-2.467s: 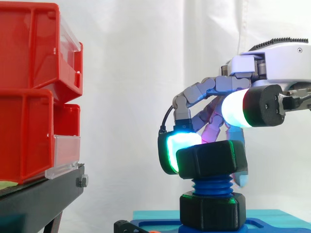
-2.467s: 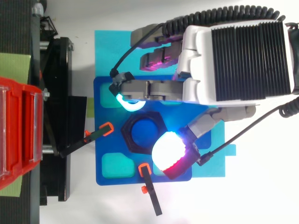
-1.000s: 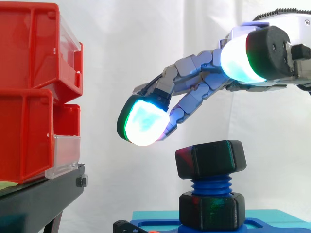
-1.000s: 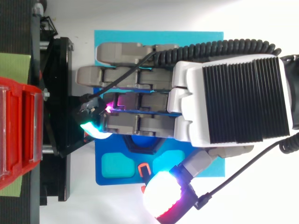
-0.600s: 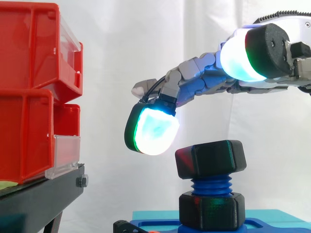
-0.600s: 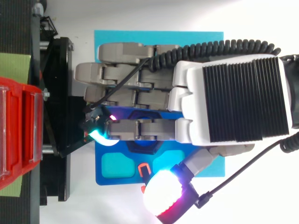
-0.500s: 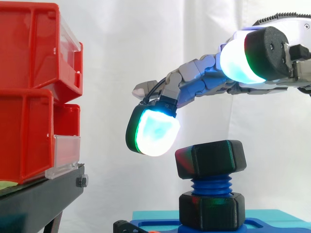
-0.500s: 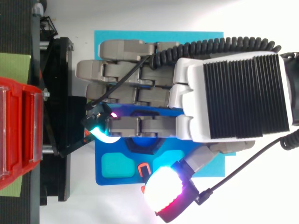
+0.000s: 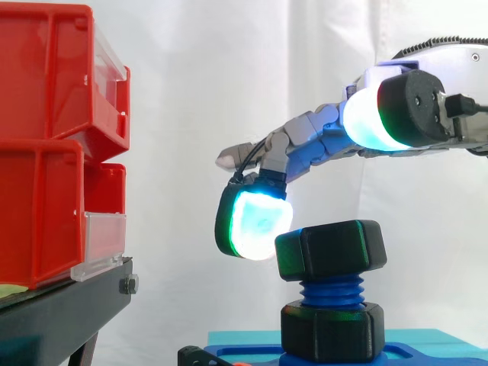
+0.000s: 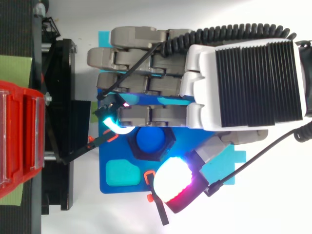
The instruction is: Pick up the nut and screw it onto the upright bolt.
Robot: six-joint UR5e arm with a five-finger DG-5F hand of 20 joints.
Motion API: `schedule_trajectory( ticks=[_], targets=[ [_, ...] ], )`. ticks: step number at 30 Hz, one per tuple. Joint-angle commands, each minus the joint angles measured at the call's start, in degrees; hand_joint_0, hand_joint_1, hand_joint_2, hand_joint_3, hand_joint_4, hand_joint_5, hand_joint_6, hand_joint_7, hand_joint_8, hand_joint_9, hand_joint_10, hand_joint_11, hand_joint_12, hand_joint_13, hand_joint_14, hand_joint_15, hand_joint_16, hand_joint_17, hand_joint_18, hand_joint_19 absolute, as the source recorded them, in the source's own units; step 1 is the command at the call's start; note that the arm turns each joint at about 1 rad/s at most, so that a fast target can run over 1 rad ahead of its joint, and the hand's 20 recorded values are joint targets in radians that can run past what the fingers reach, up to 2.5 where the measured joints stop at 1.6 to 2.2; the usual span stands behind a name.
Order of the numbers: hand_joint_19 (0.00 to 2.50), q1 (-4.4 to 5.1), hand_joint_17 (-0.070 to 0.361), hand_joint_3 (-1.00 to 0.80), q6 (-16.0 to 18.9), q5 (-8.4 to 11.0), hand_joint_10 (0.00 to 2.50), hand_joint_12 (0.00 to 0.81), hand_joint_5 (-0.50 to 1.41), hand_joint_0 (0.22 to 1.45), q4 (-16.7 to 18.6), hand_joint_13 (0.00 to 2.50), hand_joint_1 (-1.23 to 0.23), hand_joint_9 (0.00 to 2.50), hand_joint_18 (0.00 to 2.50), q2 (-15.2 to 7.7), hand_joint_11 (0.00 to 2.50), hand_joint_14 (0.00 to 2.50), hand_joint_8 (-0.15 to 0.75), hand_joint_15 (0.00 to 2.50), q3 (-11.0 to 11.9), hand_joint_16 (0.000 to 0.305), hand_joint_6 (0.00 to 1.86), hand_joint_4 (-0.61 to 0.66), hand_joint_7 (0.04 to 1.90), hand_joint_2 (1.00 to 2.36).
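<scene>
Side view: hand (image 9: 320,141) reaches in from the right, fingers stretched loose, holding nothing, one glowing fingertip (image 9: 255,221) just beside the black nut (image 9: 332,250) atop the blue bolt (image 9: 330,293) | Top view: nut (image 10: 132,142) sits between fingers and thumb, ungrasped.

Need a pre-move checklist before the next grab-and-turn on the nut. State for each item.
1. Nut started on the bolt: ok, though it sits tilted on the upper thread.
2. Nut run fully down: not ok, bare thread shows between it and the black base.
3. Hand free of the nut: ok, fingers straight and holding nothing.
4. Leading pad touching the nut's left face: cannot tell, it is close beside it.
5. Thumb placed to oppose: not ok, it sits off to one side and above the nut.
6. Blue plate gripped by the clamps: ok.
</scene>
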Motion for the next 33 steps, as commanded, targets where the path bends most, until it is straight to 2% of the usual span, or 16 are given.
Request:
schedule_trajectory(
  ticks=[1,5,16,23,32,33],
  targets=[
    [0.0,-0.13,0.088,-0.5,-0.2,-0.01,0.0,0.335,-0.03,0.47,-0.5,0.16,-0.01,0.46,0.0,0.0,0.0,0.0,0.222,0.0,0.0,0.039,0.5,0.16,0.94,1.0],
    [0.0,-0.22,0.082,-0.5,-0.2,-0.01,0.0,0.326,-0.01,0.48,-0.9,0.23,-0.04,0.55,0.0,0.0,0.0,0.0,0.235,0.0,0.0,0.037,0.5,0.12,1.2,1.0],
    [0.0,-0.48,0.063,-0.5,-0.2,-0.01,0.0,0.288,0.04,0.5,-1.0,0.41,-0.09,0.77,0.02,0.0,0.0,0.0,0.251,0.0,-0.1,0.028,0.5,0.07,1.44,1.0],
    [0.0,-0.74,0.056,-0.5,-0.2,-0.01,0.0,0.27,0.06,0.51,-0.8,0.51,-0.1,0.89,0.12,0.0,0.0,0.0,0.256,0.0,0.0,0.025,0.51,0.06,1.47,1.0],
    [0.0,-1.01,0.038,-0.5,-0.2,-0.45,0.0,0.206,0.07,0.52,-1.0,0.75,-0.14,1.21,0.39,0.0,0.0,0.0,0.247,0.0,0.0,0.017,0.6,0.07,1.25,1.0],
    [0.0,-1.01,0.03,-0.5,-0.2,-0.45,0.0,0.186,0.07,0.52,-1.0,0.83,-0.15,1.32,0.49,0.0,0.0,0.0,0.24,0.0,-0.1,0.013,0.61,0.06,1.23,1.0]
  ],
)
